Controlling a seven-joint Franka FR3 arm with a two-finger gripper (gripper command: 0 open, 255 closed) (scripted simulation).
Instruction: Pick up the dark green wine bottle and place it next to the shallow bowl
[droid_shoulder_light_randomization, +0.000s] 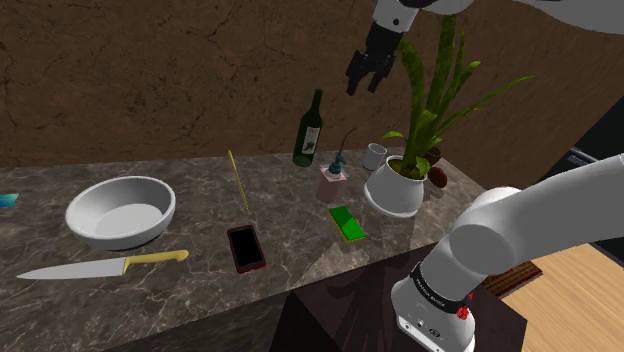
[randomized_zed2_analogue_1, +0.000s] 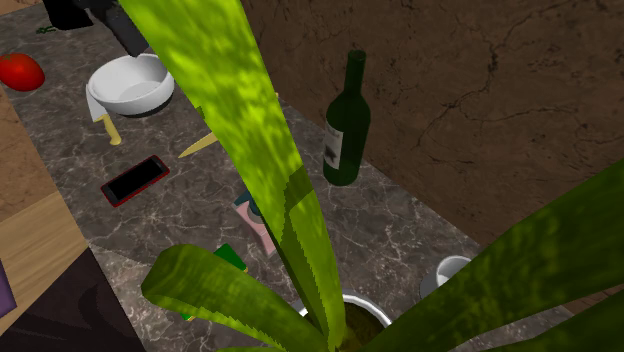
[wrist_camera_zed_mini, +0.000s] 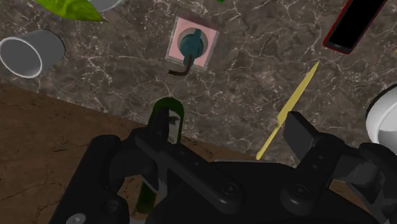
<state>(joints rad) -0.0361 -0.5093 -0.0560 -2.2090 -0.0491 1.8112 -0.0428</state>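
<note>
The dark green wine bottle stands upright at the back of the marble counter, close to the brown wall; it also appears in the second exterior view. The shallow pale bowl sits far off toward the shoulder view's left. My black gripper hangs open, high above the counter, above and to the right of the bottle. In the wrist view the gripper looks down on the bottle's top, which lies by one fingertip, not between the two. Nothing is held.
Between bottle and bowl lie a yellow stick and a red-edged phone; a knife lies in front of the bowl. A pink dispenser, a green block, a cup and a potted plant crowd the bottle's right.
</note>
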